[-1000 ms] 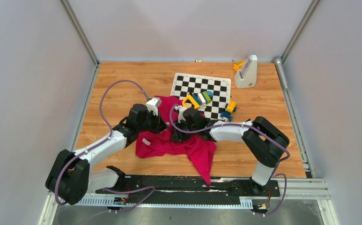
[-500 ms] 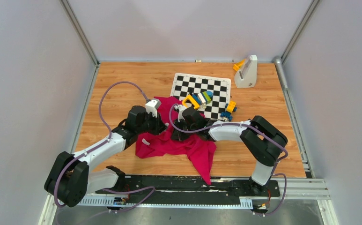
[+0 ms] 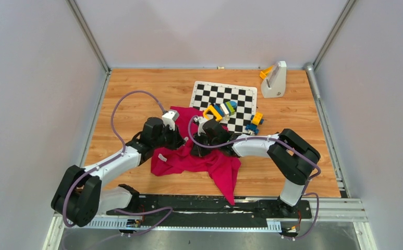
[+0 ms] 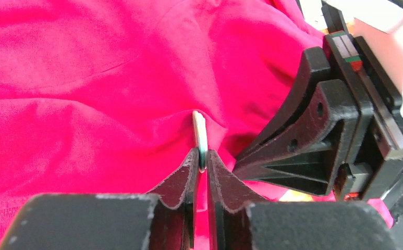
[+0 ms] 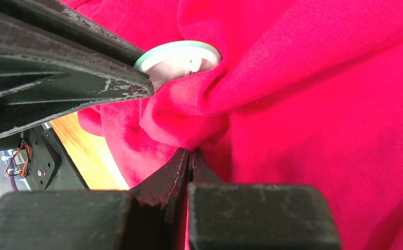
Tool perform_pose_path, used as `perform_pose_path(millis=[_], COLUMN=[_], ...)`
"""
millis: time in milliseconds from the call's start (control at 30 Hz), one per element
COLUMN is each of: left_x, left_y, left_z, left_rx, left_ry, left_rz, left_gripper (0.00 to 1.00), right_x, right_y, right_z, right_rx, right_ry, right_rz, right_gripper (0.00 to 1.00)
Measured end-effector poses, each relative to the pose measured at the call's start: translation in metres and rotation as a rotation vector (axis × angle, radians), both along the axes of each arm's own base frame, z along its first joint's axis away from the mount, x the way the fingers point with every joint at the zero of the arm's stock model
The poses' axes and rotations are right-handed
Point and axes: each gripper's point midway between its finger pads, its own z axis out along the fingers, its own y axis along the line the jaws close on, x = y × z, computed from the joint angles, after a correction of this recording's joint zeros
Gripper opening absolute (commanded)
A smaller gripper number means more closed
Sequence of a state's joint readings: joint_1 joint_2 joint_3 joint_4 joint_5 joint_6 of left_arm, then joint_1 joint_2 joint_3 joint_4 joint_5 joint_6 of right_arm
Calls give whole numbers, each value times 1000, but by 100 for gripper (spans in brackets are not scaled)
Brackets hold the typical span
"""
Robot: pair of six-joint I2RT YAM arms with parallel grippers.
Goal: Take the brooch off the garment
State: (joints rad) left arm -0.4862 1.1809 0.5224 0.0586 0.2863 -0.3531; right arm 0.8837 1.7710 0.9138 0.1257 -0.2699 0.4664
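Note:
The magenta garment [image 3: 209,164] lies crumpled on the wooden table between both arms. The brooch [image 4: 199,130], a thin pale disc seen edge-on, sticks up out of the cloth, and my left gripper [image 4: 202,159] is shut on its lower rim. In the right wrist view the brooch [image 5: 181,56] shows as a whitish round face half wrapped in fabric. My right gripper [image 5: 188,152] is shut on a fold of the garment [image 5: 314,114] just below the disc. From above, the left gripper [image 3: 181,139] and right gripper [image 3: 194,147] meet over the cloth and the brooch shows as a small pale spot at the left fingertips.
A black-and-white chequered board [image 3: 225,94] lies behind the garment, with coloured toy blocks [image 3: 221,110] on it and more at its right edge [image 3: 254,122]. A white stand [image 3: 273,80] sits at the back right. A white label [image 3: 162,157] shows on the cloth.
The left wrist has shifted slightly left and toward the near edge. The right arm has edged a little to the left, and the garment lies as before.

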Motion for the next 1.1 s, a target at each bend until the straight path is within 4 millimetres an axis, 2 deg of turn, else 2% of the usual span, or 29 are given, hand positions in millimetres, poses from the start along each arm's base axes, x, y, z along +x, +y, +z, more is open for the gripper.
perform_pose_path(millis=[100, 133, 200, 467, 600, 667, 800, 900, 967, 1100], left_x=[1, 1, 2, 5, 7, 10, 12, 14, 14, 12], left_y=[1, 1, 3, 10, 12, 11, 7, 3, 1, -4], left_z=[-5, -7, -9, -3, 10, 18, 31, 44, 53, 76], left_rx=[7, 10, 15, 16, -30, -63, -124, -176, -210, -281], left_ry=[13, 18, 25, -12, -46, -53, -60, -75, -88, -130], left_rz=[5, 6, 13, 50, 82, 99, 125, 134, 134, 120], left_gripper=[11, 5, 0, 0, 0, 0, 0, 0, 0, 0], right_x=[-1, -2, -3, -4, -10, -12, -12, -14, -12, -2], right_y=[1, 1, 2, -1, -10, -12, -15, -18, -22, -37], right_z=[0, 0, 0, 5, 17, 24, 37, 55, 74, 123], right_rx=[0, -1, -2, 5, 32, 48, 72, 104, 141, 276], right_ry=[-1, -1, -2, -18, -41, -55, -81, -104, -122, -127], right_rz=[3, 5, 6, -1, -7, -10, -16, -23, -35, -82], right_gripper=[0, 0, 0, 0, 0, 3, 25, 37, 47, 67])
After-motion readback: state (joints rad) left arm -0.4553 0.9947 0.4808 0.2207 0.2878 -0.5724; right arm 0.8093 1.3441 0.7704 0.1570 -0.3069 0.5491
